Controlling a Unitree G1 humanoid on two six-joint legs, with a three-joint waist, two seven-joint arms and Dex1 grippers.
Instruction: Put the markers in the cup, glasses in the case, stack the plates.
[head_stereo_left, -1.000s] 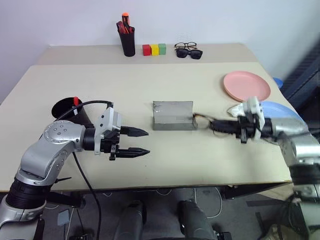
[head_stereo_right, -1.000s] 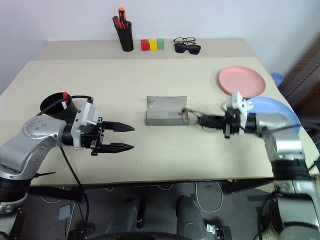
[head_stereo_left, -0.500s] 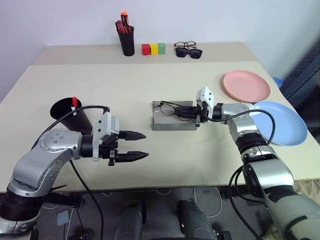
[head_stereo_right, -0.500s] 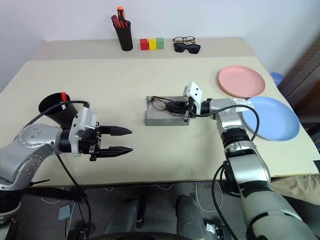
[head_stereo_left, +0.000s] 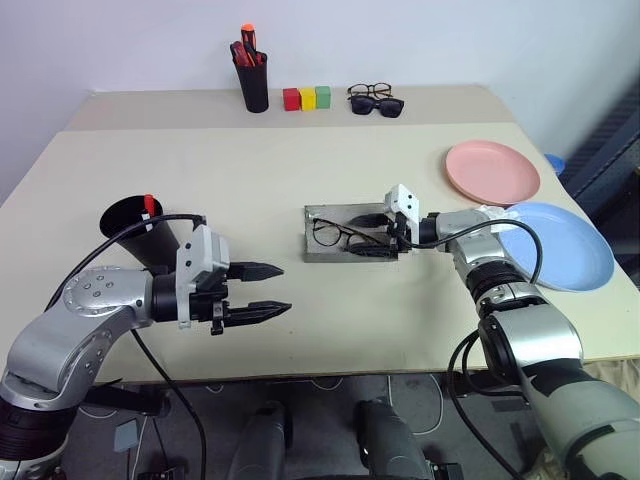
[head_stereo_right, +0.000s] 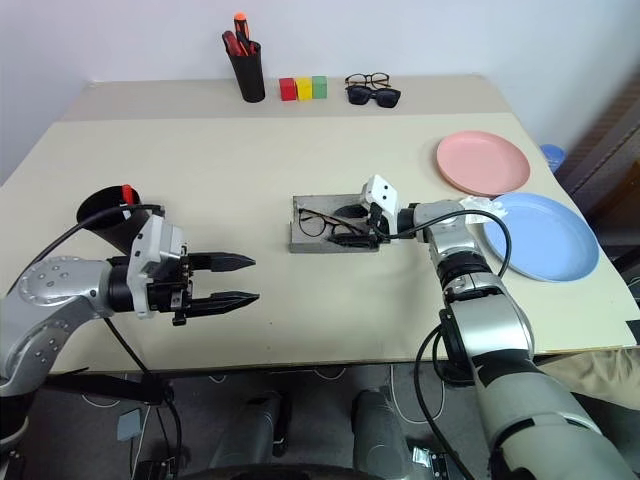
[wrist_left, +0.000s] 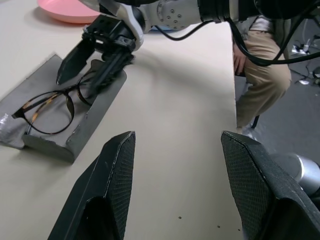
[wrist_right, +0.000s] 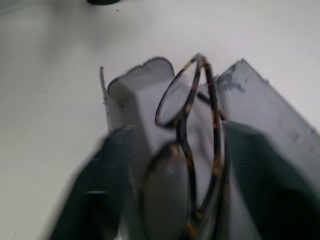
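Note:
The glasses (head_stereo_left: 330, 235), with a thin dark mottled frame, lie in the open grey case (head_stereo_left: 340, 254) at mid-table. My right gripper (head_stereo_left: 366, 234) is open at the case's right end, a finger on each side of the glasses' folded arms; the left wrist view shows these fingers (wrist_left: 75, 60) spread over the glasses (wrist_left: 47, 107). My left gripper (head_stereo_left: 272, 291) hovers open and empty near the table's front left. Behind it stands the black cup (head_stereo_left: 128, 222) with a red-tipped marker (head_stereo_left: 150, 203) in it. The pink plate (head_stereo_left: 492, 172) and the blue plate (head_stereo_left: 556, 246) lie side by side at the right.
On the far shelf stand a black pen holder (head_stereo_left: 255, 85) with red-orange pens, three coloured blocks (head_stereo_left: 308, 98), and black sunglasses (head_stereo_left: 380, 106) with another pair of spectacles behind them. A black cable runs along my left arm. A seated person's leg (wrist_left: 262, 75) is beyond the table's right side.
My right gripper carried the glasses leftward from near the plates to the case, lowered them into it and opened. My left gripper stayed about where it was.

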